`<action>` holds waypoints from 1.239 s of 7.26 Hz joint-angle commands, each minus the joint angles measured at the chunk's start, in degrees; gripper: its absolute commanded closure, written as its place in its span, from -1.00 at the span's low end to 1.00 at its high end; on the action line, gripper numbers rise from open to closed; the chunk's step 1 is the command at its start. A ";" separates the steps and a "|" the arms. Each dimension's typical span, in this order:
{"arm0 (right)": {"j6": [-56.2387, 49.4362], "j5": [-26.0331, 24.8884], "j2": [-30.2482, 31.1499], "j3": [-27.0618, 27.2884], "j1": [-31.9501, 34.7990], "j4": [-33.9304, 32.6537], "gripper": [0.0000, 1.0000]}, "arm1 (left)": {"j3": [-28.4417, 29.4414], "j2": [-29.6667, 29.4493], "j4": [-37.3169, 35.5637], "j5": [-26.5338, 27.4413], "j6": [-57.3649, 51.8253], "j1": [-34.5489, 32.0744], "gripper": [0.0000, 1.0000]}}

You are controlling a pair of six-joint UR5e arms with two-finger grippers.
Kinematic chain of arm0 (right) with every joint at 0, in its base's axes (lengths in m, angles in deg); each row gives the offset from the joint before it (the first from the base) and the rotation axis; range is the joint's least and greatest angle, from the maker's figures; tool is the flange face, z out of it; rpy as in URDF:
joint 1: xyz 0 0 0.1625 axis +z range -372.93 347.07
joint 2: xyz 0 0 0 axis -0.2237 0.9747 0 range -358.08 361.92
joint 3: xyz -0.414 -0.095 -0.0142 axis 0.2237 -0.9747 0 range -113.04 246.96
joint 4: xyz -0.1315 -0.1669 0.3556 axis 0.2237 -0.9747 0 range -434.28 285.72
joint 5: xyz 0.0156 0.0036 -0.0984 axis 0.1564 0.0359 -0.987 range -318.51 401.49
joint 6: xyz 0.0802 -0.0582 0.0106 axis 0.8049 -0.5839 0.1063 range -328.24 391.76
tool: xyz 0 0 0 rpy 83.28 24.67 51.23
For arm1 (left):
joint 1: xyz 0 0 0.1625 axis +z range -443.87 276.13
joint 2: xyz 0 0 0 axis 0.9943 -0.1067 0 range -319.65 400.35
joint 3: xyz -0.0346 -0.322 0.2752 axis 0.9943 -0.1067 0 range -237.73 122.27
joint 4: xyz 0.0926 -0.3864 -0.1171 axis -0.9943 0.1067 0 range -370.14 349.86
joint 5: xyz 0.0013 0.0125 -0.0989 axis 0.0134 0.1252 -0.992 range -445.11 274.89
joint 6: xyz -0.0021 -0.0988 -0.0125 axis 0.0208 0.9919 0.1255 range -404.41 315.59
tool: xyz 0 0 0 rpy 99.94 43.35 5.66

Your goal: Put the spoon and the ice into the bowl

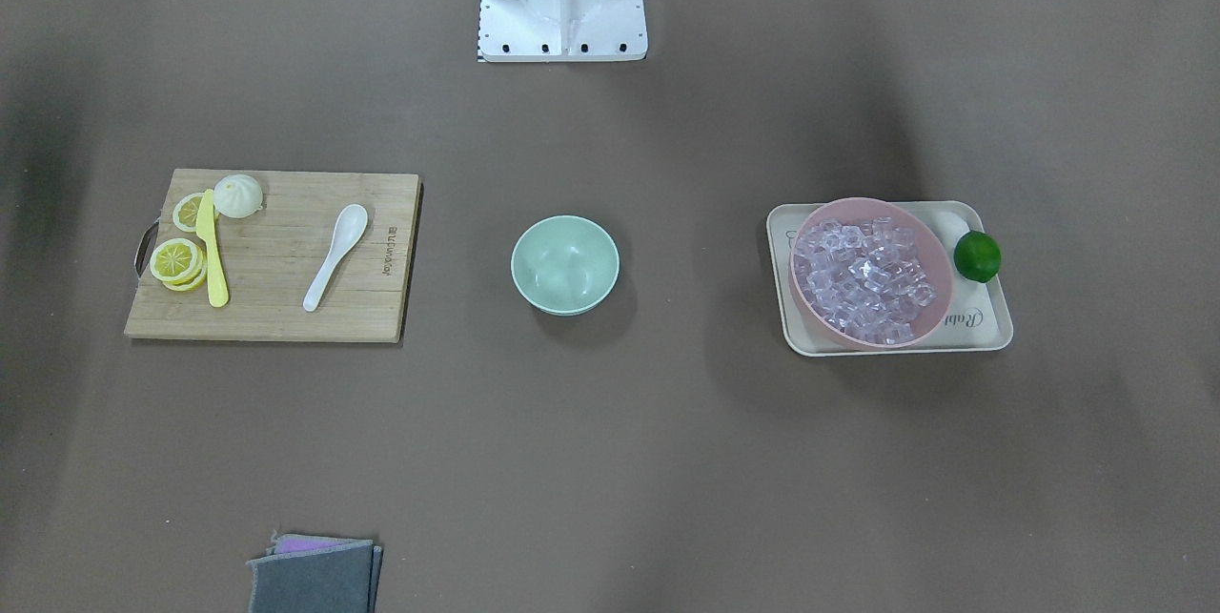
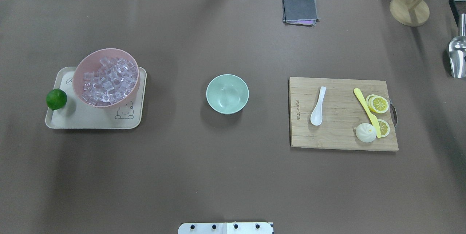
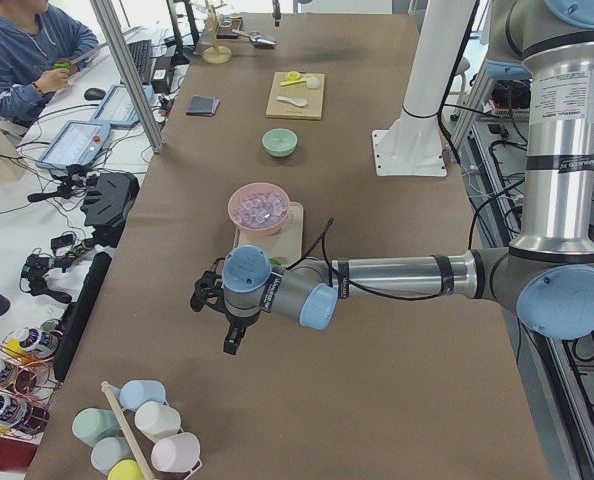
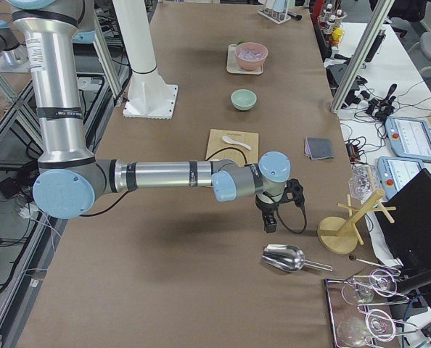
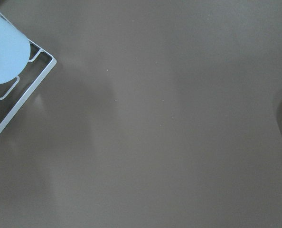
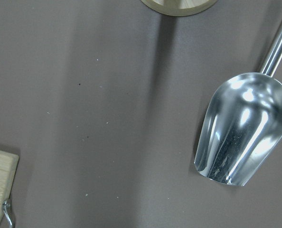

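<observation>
Overhead exterior view: the table (image 2: 233, 172) carries three groups set well apart in a row. The bowl is in the middle, a tray is on the robot's left and a cutting board is on its right.
Writing on board: the cutting board (image 2: 338, 132) has dark lettering printed along the short edge nearest the bowl. It is too small to read with certainty.
Writing on tray: the tray (image 2: 91, 119) has a line-drawn bunny in one corner. The front-facing view shows a cursive word starting "Rabi" beside the pink bowl.
Spoon: the spoon (image 2: 319, 103) is white and glossy, with a deep oval scoop and a short curved handle. It lies alone on the board's bowl-side half, scoop towards the robot.
Ice: the ice (image 2: 109, 79) is many clear cubes with a faint lilac tint, heaped in the pink bowl (image 2: 87, 61) on the tray.
Bowl: the bowl (image 2: 227, 94) is pale mint green, round, plain and upright, and stands on the bare table.
Board's other end: a yellow knife (image 2: 367, 112), lemon slices (image 2: 378, 104) and a white bun (image 2: 365, 132) lie close together.
Lime: the lime (image 2: 56, 99) sits at the tray's outer edge.
Left gripper (image 3: 230, 345): it hangs over the table's near end in the left side view, and I cannot tell how its jaws stand.
Right gripper (image 4: 270, 225): it hangs near a metal scoop (image 6: 243, 128), and its jaw state cannot be judged either.
</observation>
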 commanded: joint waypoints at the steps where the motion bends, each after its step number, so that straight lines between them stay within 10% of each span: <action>1: -0.46 -0.93 -0.02 -0.11 0.95 0.08 -1.00 | -2.54 -0.72 -5.39 -0.21 0.29 0.00 -0.96; 9: -0.37 -3.51 -0.46 -0.64 0.60 0.08 -1.00 | -6.33 -1.78 -19.31 -0.29 -0.58 -0.26 -0.96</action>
